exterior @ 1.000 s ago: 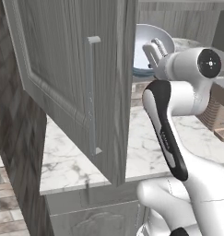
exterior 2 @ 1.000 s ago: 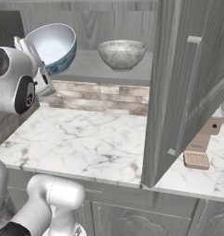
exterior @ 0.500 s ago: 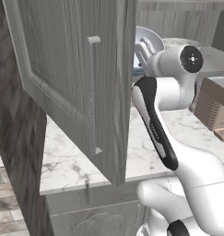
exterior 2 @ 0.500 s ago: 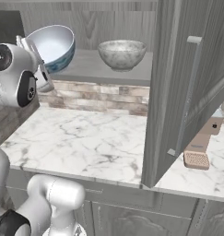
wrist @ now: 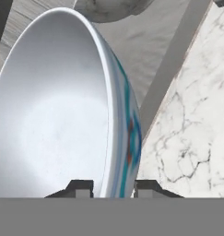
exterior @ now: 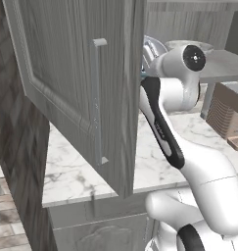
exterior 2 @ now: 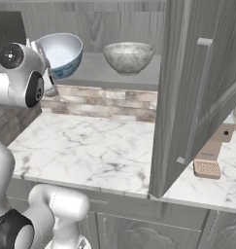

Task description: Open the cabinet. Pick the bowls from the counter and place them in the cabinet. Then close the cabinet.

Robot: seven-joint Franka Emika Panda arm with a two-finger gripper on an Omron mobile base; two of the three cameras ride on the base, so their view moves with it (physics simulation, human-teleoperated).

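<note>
Kitchen, marble table (exterior 2: 90, 151) under open wall cabinet (exterior 2: 187, 87) | gripper (wrist: 113, 186) clamps rim of light blue bowl (exterior 2: 61, 53), tilted, at shelf's (exterior 2: 97, 78) left end | speckled stone bowl (exterior 2: 128, 57) upright on shelf | both doors open

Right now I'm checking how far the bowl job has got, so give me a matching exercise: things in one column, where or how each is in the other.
Things:
1. blue bowl
2. stone bowl
3. cabinet door
4. pincer

States:
A. swung open
B. standing on the cabinet shelf
C. tilted, gripped by its rim
D. closed on a bowl's rim

Pairs: 1-C, 2-B, 3-A, 4-D
</note>
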